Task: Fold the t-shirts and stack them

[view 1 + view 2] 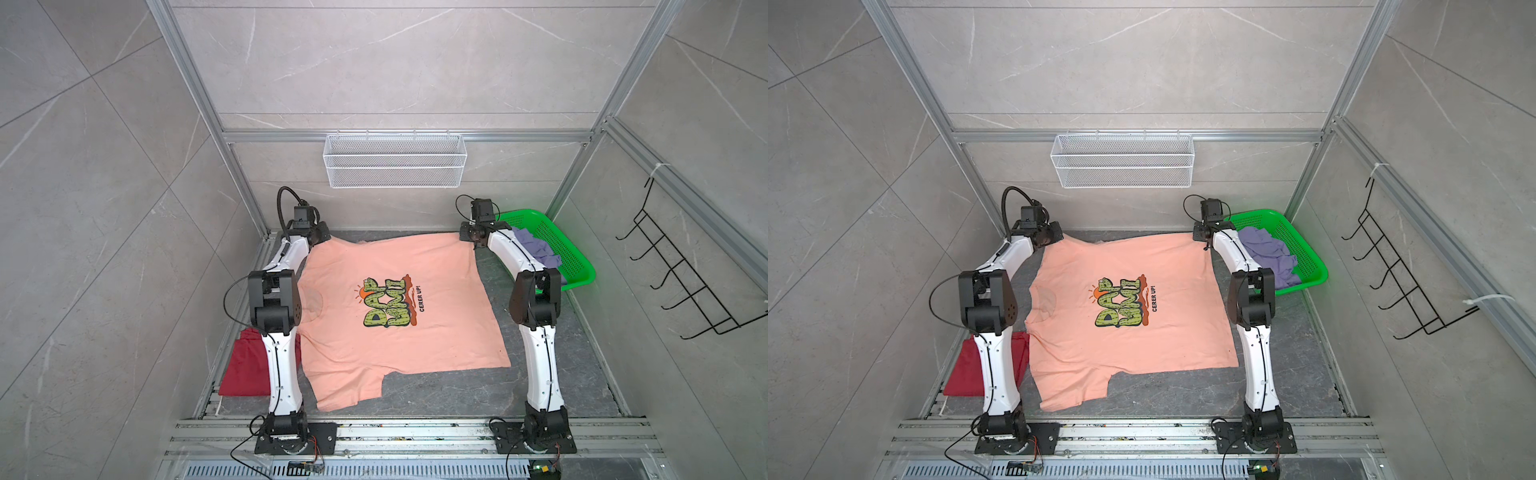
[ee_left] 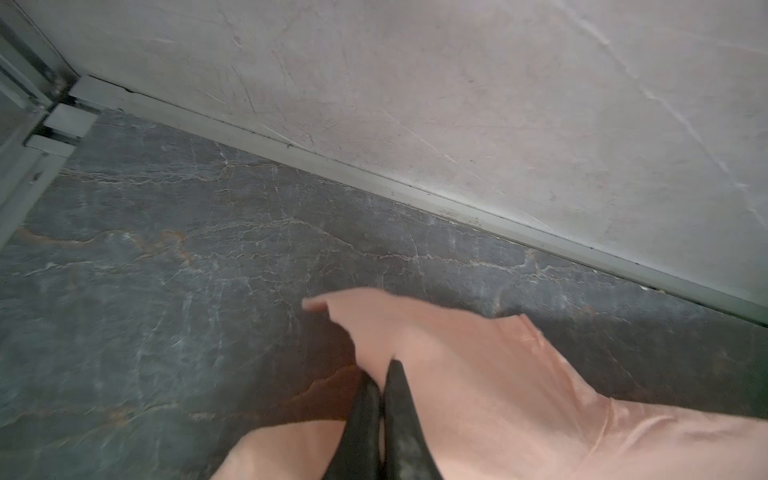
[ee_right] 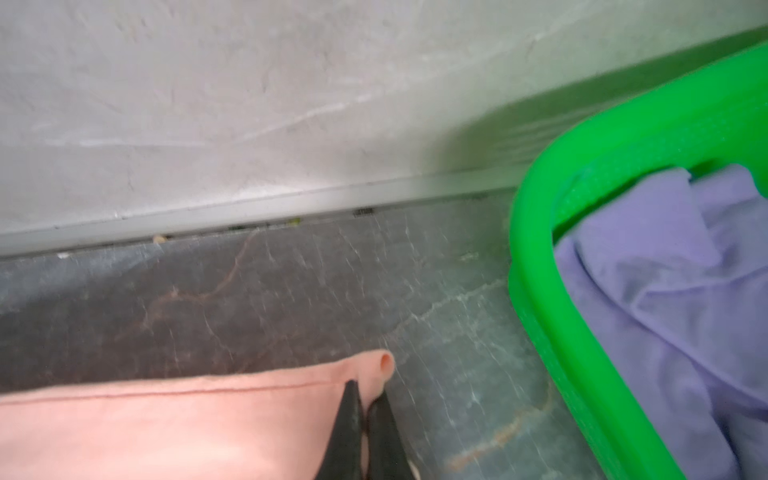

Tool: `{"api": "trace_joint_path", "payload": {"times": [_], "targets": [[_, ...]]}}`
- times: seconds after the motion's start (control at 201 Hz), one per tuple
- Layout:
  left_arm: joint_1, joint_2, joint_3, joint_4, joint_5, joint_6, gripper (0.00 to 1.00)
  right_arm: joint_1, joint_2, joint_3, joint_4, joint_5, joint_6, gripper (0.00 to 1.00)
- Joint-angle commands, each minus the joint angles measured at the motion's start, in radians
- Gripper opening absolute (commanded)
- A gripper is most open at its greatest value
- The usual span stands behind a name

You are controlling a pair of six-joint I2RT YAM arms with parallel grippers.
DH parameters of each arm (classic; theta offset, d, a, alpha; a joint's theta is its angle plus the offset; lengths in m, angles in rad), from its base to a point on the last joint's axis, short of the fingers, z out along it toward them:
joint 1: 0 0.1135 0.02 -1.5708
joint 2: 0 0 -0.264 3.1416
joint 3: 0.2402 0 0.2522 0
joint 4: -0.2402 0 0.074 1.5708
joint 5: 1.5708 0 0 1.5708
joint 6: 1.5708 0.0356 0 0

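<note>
Both top views look steeply down from high above the near edge of the dark grey marbled table [image 1: 436, 395], facing the pale stone-look back wall [image 1: 395, 62]; they share nearly the whole scene, including the peach-orange cloth t-shirt with the yellow-green chest print [image 1: 395, 345] and the green perforated plastic basket [image 1: 575, 253]. The left wrist camera rides close behind the left gripper [image 2: 381, 370], facing the wall's foot over the shirt's far left corner. The right wrist camera looks likewise past the right gripper [image 3: 365, 390], sharing the shirt's far right corner and the basket's rim with the top views.
</note>
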Motion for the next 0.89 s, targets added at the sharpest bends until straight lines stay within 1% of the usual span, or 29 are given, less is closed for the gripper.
{"api": "trace_joint_path", "payload": {"times": [0.0,0.244,0.443,0.607,0.736,0.886], "targets": [[0.004,-0.142,-0.127,0.078,-0.039,0.028,0.00,-0.014,-0.092,-0.116,0.062,0.002,-0.031,0.00],[0.004,-0.357,-0.471,0.170,-0.073,-0.017,0.00,-0.022,-0.247,-0.414,0.181,-0.026,-0.053,0.00],[-0.001,-0.482,-0.682,0.221,-0.093,-0.052,0.00,-0.034,-0.338,-0.593,0.254,-0.039,-0.052,0.00],[-0.028,-0.541,-0.807,0.230,-0.113,-0.085,0.00,-0.036,-0.350,-0.660,0.273,-0.069,-0.047,0.00],[-0.069,-0.571,-0.878,0.228,-0.179,-0.093,0.00,-0.035,-0.350,-0.688,0.280,-0.078,-0.041,0.00],[-0.075,-0.583,-0.936,0.228,-0.216,-0.134,0.00,-0.035,-0.353,-0.705,0.274,-0.072,-0.050,0.00]]}}
